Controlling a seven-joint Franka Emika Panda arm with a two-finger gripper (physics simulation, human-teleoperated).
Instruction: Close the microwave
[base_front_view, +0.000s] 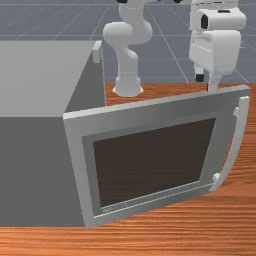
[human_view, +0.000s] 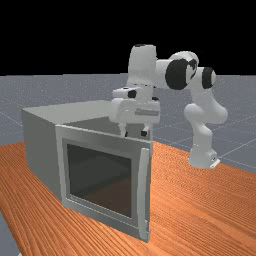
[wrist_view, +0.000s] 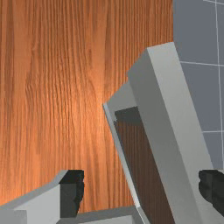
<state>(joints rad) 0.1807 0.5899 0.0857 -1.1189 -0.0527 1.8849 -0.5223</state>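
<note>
The gripper (human_view: 134, 133) has its fingers (wrist_view: 71, 193) wide apart and may slip over the top of the door (base_front_view: 150, 116) if it pushes too high.

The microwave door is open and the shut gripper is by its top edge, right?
Not quite: the gripper is open; the wrist view shows its fingers apart. The microwave door is open, with the gripper by its top edge.
</note>
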